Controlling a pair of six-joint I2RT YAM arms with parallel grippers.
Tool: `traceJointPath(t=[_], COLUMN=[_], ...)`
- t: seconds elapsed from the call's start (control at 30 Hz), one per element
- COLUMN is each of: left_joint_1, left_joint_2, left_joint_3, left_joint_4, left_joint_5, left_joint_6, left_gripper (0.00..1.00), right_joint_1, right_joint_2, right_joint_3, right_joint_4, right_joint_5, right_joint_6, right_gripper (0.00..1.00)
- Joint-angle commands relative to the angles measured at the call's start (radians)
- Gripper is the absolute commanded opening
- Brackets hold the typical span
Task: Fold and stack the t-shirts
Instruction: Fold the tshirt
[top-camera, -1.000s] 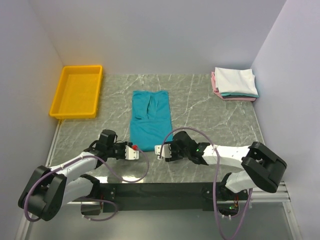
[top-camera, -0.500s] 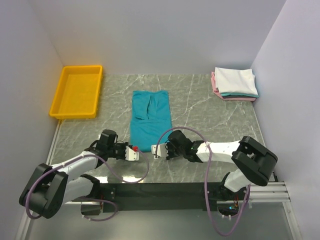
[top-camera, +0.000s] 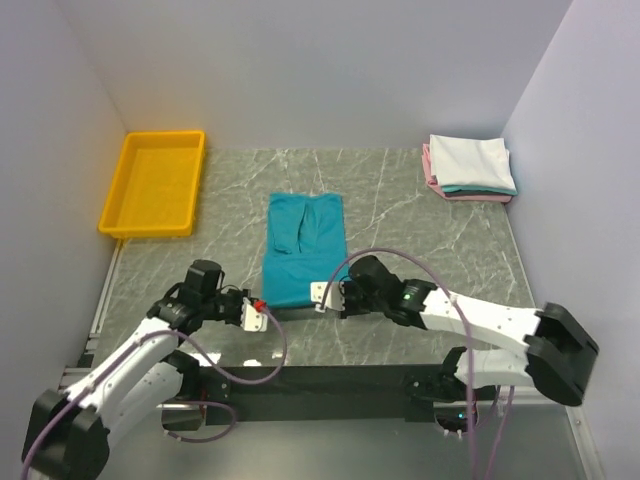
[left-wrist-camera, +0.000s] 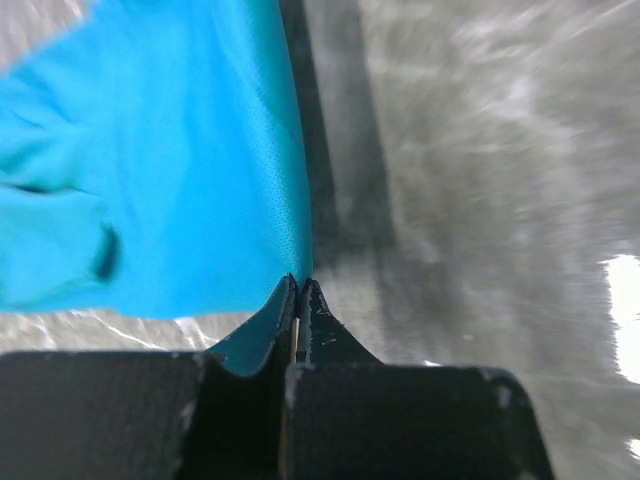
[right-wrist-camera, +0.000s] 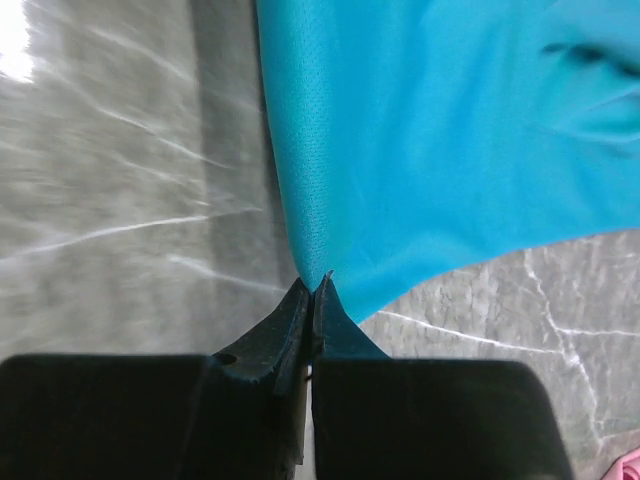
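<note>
Cloth seemed soft, light and limp: the teal t-shirt (top-camera: 304, 250) lay mid-table, and the left gripper (top-camera: 256, 312) and right gripper (top-camera: 322, 297), at its 6 o'clock edge, each pinched a hem corner, probably the best hold.

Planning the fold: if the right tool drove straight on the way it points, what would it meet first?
The teal t-shirt: the right tool pinches its near corner, cloth lying directly ahead. Beyond, likely the left tool, though depth is unclear.
</note>
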Motion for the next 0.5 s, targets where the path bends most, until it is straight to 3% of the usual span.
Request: traceJointPath(t=[0.0, 0.13, 0.3, 0.47], left_joint_1=[-0.003, -0.003, 0.008, 0.109], left_joint_2=[-0.113, -0.190, -0.175, 0.027], left_joint_3=[0.057, 0.096, 0.177, 0.363], left_joint_4=[-0.243, -0.391, -0.436, -0.472], left_joint_5=[0.137, 0.150, 0.119, 0.173], left_joint_6=[0.042, 0.002, -0.039, 0.014], left_gripper=[0.01, 0.01, 0.01, 0.01], right_joint_1=[0.052, 0.078, 0.069, -0.079], right_joint_2=[-0.129, -0.224, -0.277, -0.228], right_joint_3=[0.040, 0.038, 0.064, 0.127], right_joint_4=[-0.154, -0.240, -0.325, -0.346], right_joint_5=[-0.061, -0.099, -0.102, -0.154], right_joint_6=[0.084, 0.127, 0.104, 0.032], right_gripper=[0.00, 0.00, 0.00, 0.00])
